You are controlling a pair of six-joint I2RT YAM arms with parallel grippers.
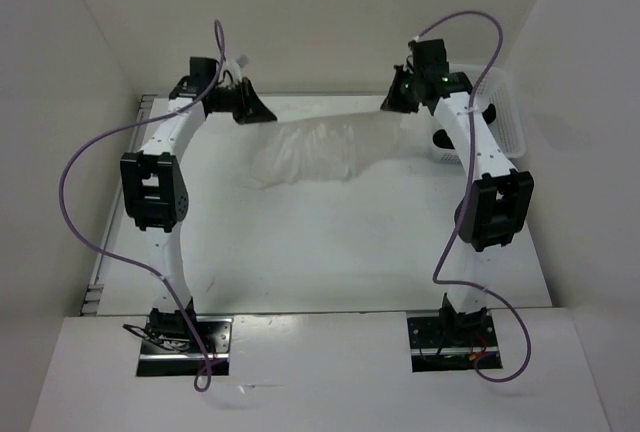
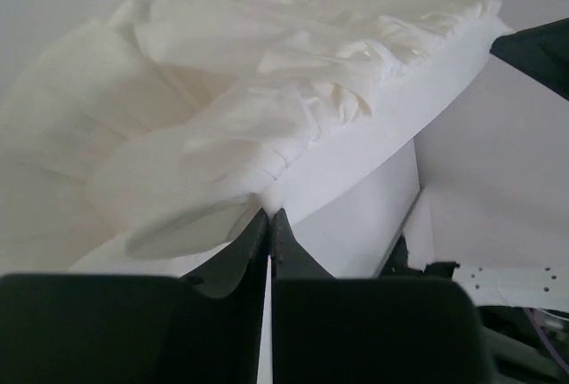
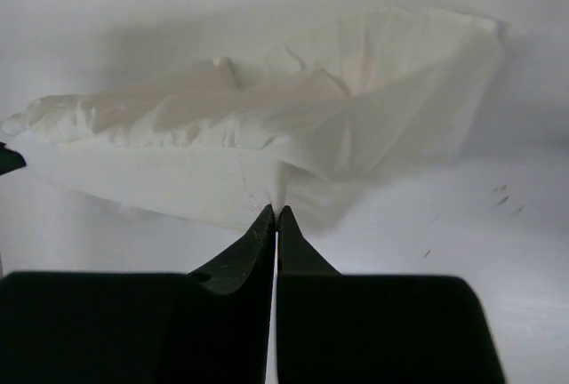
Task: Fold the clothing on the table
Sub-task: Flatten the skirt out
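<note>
Pinching opposite ends of the clothing (image 1: 318,149), the left gripper (image 1: 252,109) and right gripper (image 1: 396,102) hold it stretched, sagging, over the far side of the table (image 1: 330,252), with no fold yet made.

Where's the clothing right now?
In the top view the clothing is stretched across the far side of the table, its ends pinched by the left gripper and the right gripper, left of the basket.

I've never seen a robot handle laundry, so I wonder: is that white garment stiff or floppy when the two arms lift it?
Probably floppy: the white garment sags and bunches between the left gripper and right gripper. Likely light, since thin pinches at its edges hold it. It may slip if tugged hard.
</note>
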